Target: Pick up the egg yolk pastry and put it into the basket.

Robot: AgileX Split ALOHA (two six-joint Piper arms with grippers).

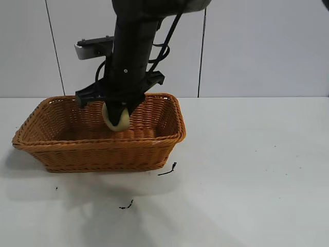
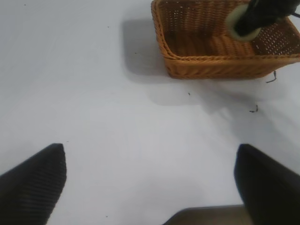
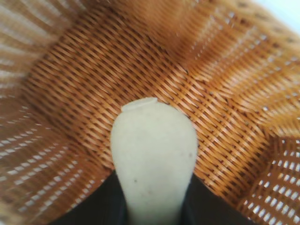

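One right tool pinches the egg yolk pastry over the basket on the tabletop. From the left wrist, the left tool is spread wide above bare tabletop, well apart from the basket. From the right wrist, the pastry sits between the dark fingers, above the woven floor.

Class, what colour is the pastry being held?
Pale yellow-green egg yolk pastry; right wrist view shows it best.
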